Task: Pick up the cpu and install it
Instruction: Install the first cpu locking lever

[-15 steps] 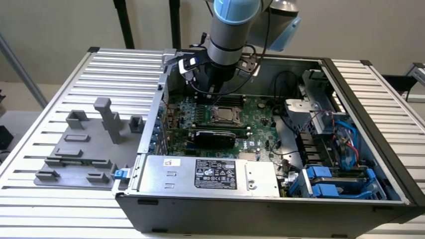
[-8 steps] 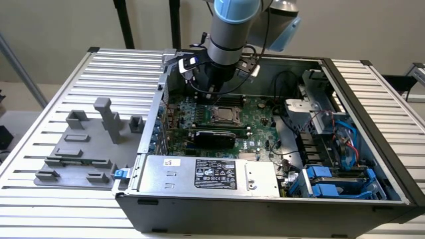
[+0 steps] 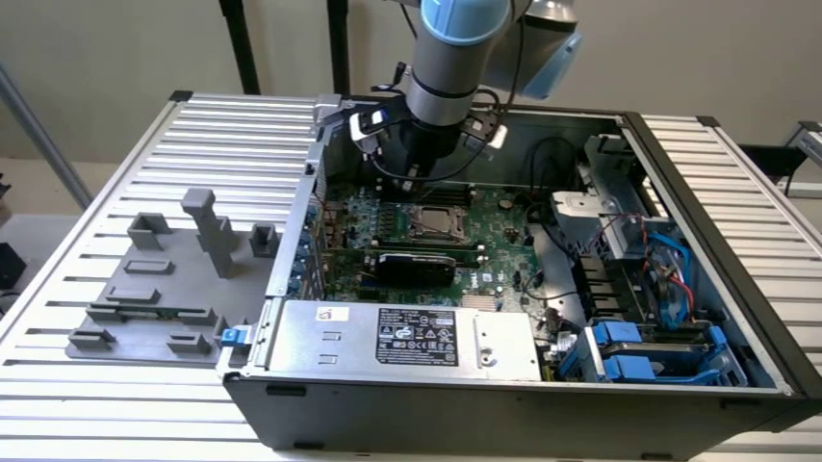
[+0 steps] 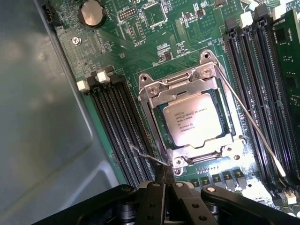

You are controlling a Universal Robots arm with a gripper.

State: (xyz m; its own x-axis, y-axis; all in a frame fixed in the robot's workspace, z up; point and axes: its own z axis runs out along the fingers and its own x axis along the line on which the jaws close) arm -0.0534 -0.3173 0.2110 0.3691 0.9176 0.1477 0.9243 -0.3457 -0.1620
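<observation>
Cpu lies flat inside metal frame on green board. Wrist view: print on cpu top, too small to read; gripper closed tight, tip just beside frame corner. Exterior view: arm over open case. Case holds board, grey power box with label, unreadable, and blue drive bays.

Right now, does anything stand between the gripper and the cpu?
Nothing covers the top of the cpu, which lies inside a silver metal frame. The shut gripper is just off one corner of that frame, beside a thin wire lever. Only the frame edge and the lever lie between them.
</observation>
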